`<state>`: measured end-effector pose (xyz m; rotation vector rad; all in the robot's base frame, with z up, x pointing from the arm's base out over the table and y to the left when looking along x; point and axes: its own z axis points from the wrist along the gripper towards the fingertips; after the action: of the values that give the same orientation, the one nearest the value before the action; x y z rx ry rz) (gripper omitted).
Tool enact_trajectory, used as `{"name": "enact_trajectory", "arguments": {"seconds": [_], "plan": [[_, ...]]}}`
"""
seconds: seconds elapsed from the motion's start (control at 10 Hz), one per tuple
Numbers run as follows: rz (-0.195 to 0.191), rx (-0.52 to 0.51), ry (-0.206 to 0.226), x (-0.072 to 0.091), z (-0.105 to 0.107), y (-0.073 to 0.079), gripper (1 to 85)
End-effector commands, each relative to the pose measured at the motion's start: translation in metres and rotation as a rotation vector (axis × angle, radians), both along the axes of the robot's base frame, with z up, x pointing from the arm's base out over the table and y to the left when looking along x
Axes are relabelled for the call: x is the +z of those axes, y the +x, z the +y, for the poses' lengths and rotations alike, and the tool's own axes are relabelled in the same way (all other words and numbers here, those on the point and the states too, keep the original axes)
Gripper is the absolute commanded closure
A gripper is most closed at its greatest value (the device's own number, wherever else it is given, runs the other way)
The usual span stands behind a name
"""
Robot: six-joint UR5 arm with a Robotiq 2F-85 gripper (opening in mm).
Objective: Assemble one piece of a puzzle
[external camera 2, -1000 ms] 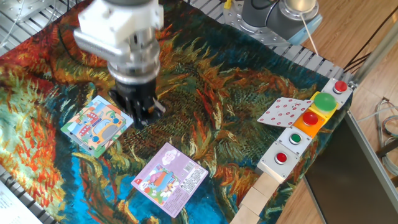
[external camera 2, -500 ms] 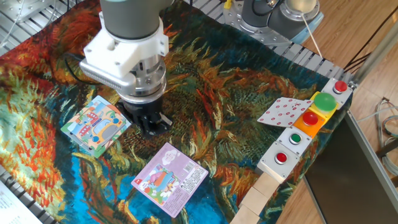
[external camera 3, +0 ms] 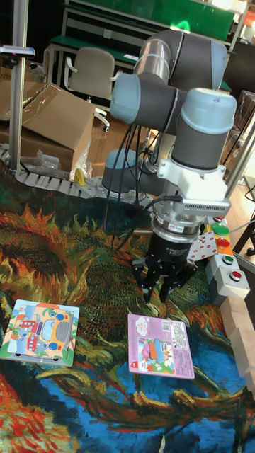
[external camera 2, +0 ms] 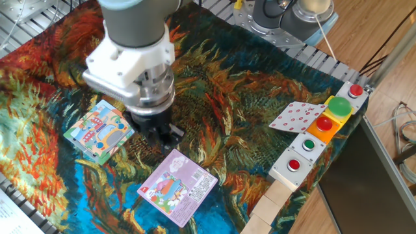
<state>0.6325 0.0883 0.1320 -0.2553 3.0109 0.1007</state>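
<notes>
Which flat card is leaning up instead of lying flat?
The red-and-white patterned card, propped against the button box. The bus puzzle and purple card lie flat.

arm: reaching down | gripper: vertical, low | fingers: spread apart

Grey arm, white flange, black pincer, dark cables.

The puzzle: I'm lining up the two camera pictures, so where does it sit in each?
Fixed view: the puzzle lies at middle left, left of the gripper.
Tall fixed view: the puzzle lies at the left edge, below the middle.
Shared landmark: the purple card, lying just in front of the gripper in both.
</notes>
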Motion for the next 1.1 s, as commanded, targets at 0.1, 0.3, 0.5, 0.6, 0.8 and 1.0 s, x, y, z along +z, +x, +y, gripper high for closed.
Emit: {"name": "enact_trajectory", "arguments": {"seconds": [0.1, 0.3, 0.5, 0.6, 0.8, 1.0], "plan": [[-0.03, -0.031, -0.011, -0.001, -0.0062, 0.0135, 54.0], [-0.036, -0.035, -0.036, -0.0011, -0.013, 0.0151, 54.3], [-0.028, -0.066, -0.011, -0.0011, -0.0074, 0.0136, 56.3], [-0.023, -0.071, -0.013, -0.0013, -0.0082, 0.0124, 59.3], [-0.03, -0.076, -0.009, -0.001, -0.0074, 0.0144, 61.0], [-0.043, -0.076, -0.006, -0.0004, -0.0067, 0.0176, 61.0]]}}
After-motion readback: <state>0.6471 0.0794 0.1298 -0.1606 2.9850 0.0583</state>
